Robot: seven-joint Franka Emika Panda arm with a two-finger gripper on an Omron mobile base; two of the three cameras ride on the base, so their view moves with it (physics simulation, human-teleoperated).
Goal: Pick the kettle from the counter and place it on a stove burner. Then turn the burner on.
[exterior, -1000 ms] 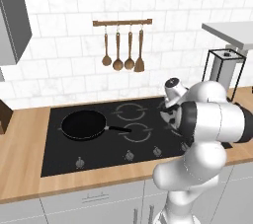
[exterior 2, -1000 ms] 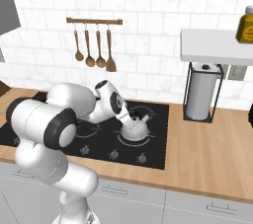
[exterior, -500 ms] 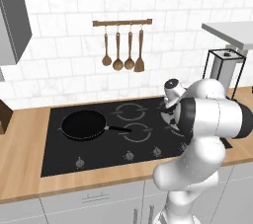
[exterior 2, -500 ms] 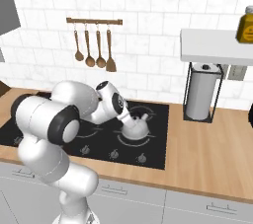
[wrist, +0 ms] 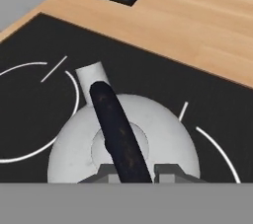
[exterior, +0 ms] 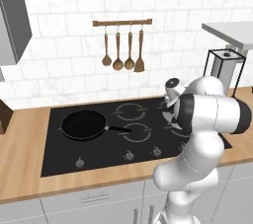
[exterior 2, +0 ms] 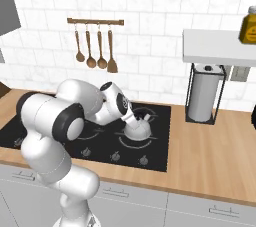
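The gripper (wrist: 129,171) sits right over the kettle (wrist: 123,144), its two fingertips on either side of the dark arched handle (wrist: 116,124); the jaws look closed or nearly closed on the near end of that handle, though whether they are gripping or just letting go I cannot tell. The kettle stands on the black cooktop (exterior 2: 155,121), on a ring mark toward its right edge, close to where the wooden counter (exterior 2: 215,146) begins. The handle's long axis runs straight away from the hand toward the short spout (wrist: 91,77). Bare counter lies to the right; the frying pan (exterior: 84,123) is well apart at the cooktop's left, and the knobs (exterior 2: 144,159) line its front edge.
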